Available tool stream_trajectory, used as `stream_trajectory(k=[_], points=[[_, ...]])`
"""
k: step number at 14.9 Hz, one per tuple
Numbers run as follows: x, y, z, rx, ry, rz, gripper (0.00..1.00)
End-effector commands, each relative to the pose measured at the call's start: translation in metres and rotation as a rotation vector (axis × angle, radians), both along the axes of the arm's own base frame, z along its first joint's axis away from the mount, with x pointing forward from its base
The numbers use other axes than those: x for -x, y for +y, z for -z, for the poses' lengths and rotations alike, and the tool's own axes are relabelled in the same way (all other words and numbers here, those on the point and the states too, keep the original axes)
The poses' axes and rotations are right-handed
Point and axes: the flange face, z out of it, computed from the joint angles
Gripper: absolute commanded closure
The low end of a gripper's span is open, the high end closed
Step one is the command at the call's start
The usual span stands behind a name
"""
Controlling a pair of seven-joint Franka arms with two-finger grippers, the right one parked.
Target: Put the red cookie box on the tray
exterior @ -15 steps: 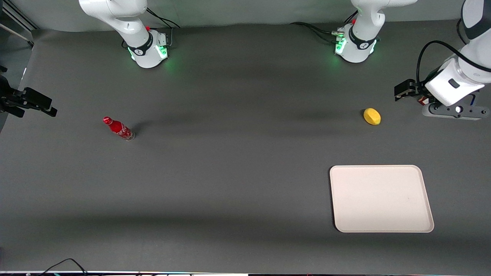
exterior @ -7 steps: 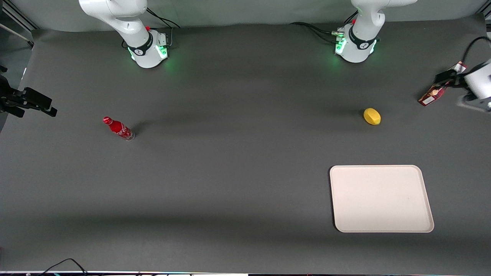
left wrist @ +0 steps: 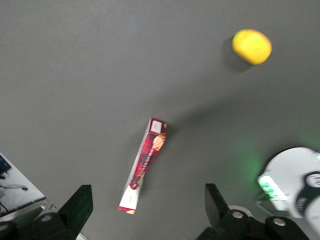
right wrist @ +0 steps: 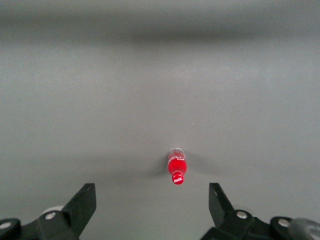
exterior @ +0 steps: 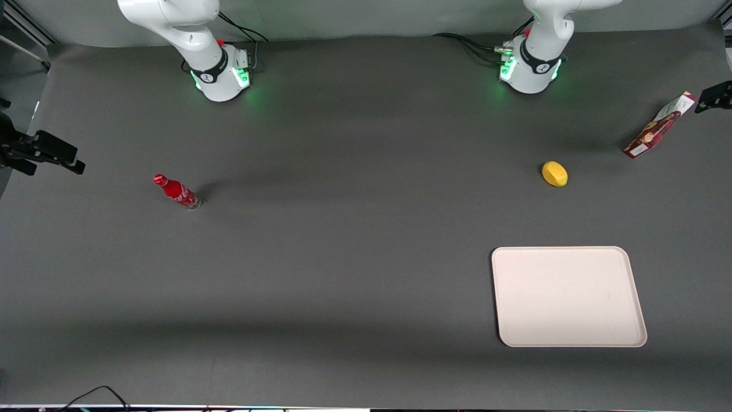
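While the gripper (left wrist: 145, 207) hangs high above the table's working-arm end, its two dark fingers (left wrist: 77, 207) stand wide apart with nothing between them. In the left wrist view the red cookie box (left wrist: 144, 164) lies flat on the grey table (exterior: 343, 257) below the open jaws, roughly midway between the two fingertips and well under them, touching neither. Its long axis runs slantwise to the line joining the fingers, and the end with the white label is the one closer to the jaws. From the front, only a dark tip of the gripper (exterior: 715, 96) shows at the frame's edge, just beside the label end of the box (exterior: 657, 133); whether the tip is level with the box or well above it is hard to judge from that angle, though the wrist view suggests a clear gap. A yellow lemon-like fruit (exterior: 555, 173) sits on the table farther out from the jaws than the box, apart from it. The tray (exterior: 569, 296) lies well away from the jaws, nearer the front camera than box and fruit, with no box on it. A red soda bottle (exterior: 176, 191) stands toward the parked arm's end of the table.
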Motion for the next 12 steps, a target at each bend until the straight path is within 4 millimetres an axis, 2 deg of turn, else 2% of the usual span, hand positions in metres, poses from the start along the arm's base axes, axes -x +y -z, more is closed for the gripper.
stream_trajectory(k=[1, 3, 5, 7, 8, 10, 12], points=[[0.050, 0.035, 0.032, 0.026, -0.065, 0.118, 0.00], [0.070, 0.060, 0.045, 0.026, -0.085, 0.170, 0.00], [0.096, 0.084, 0.069, 0.027, -0.112, 0.214, 0.00], [0.115, 0.097, 0.093, 0.026, -0.124, 0.224, 0.00], [0.119, 0.100, 0.102, 0.031, -0.121, 0.217, 0.00], [0.115, 0.101, 0.114, 0.023, -0.136, 0.243, 0.00], [0.117, 0.099, 0.138, 0.045, -0.152, 0.247, 0.00]])
